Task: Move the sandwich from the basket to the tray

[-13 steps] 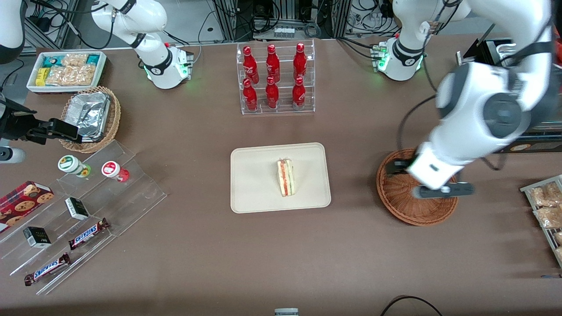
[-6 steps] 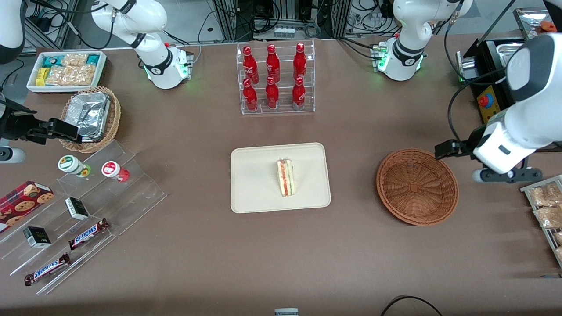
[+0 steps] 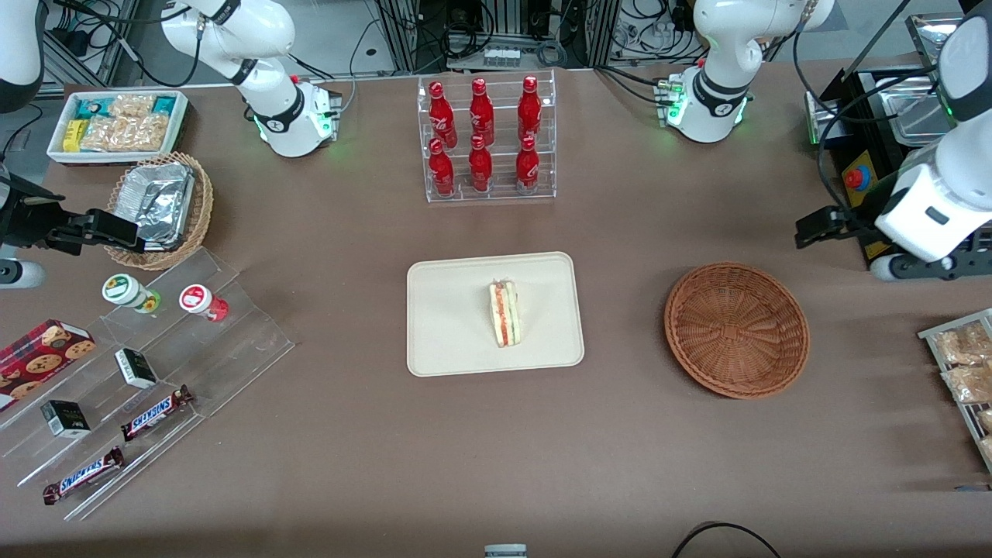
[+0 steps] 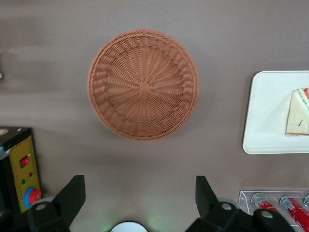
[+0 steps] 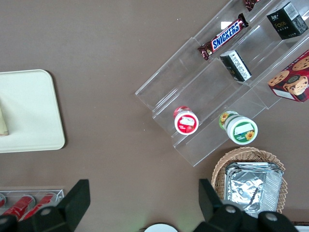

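Note:
The sandwich [image 3: 505, 314] [image 4: 299, 113], a pale wedge with red and green filling, lies on the cream tray [image 3: 449, 310] [image 4: 268, 111] in the middle of the table. The reddish-brown wicker basket [image 3: 736, 329] [image 4: 144, 84] stands beside the tray toward the working arm's end, with nothing in it. My left gripper [image 3: 918, 269] [image 4: 139, 186] hangs high above the table, past the basket toward the working arm's end and a little farther from the front camera. It is open and holds nothing.
A clear rack of red bottles [image 3: 484, 139] stands farther from the camera than the tray. A black box with a red button [image 3: 852, 178] [image 4: 21, 169] and a rack of snack packs [image 3: 961, 364] sit near my gripper. Acrylic steps with candy bars [image 3: 155, 364] lie toward the parked arm's end.
My left arm has swung off the basket toward the working arm's end and farther from the camera, uncovering the empty basket. The sandwich has stayed on the tray.

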You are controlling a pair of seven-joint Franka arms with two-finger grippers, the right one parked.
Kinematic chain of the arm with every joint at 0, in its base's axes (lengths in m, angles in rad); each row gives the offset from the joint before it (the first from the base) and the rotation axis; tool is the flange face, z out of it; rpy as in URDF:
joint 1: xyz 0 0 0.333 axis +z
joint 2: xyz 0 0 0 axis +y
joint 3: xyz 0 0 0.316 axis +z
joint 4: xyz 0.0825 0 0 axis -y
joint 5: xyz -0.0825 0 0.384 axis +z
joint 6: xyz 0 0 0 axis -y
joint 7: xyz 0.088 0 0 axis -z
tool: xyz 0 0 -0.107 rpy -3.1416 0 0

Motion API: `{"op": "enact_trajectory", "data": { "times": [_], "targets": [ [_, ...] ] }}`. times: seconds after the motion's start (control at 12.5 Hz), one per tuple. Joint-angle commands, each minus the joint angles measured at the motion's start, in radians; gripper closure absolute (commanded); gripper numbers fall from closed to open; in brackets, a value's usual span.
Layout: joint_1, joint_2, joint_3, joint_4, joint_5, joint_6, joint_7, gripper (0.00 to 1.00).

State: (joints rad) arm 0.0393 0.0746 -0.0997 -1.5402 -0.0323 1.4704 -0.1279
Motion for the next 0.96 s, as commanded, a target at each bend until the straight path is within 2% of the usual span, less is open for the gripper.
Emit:
{"op": "enact_trajectory", "data": {
  "times": [0.0, 0.4, 0.88],
  "targets": [
    [-0.041, -0.062, 0.067, -0.028, 0.011, -0.053, 0.017, 0.0],
    [-0.101, -0.122, 0.158, -0.021, 0.003, -0.155, 0.057, 0.0],
    [-0.099, -0.13, 0.161, -0.035, 0.002, -0.153, 0.076, 0.0]
  ]
}}
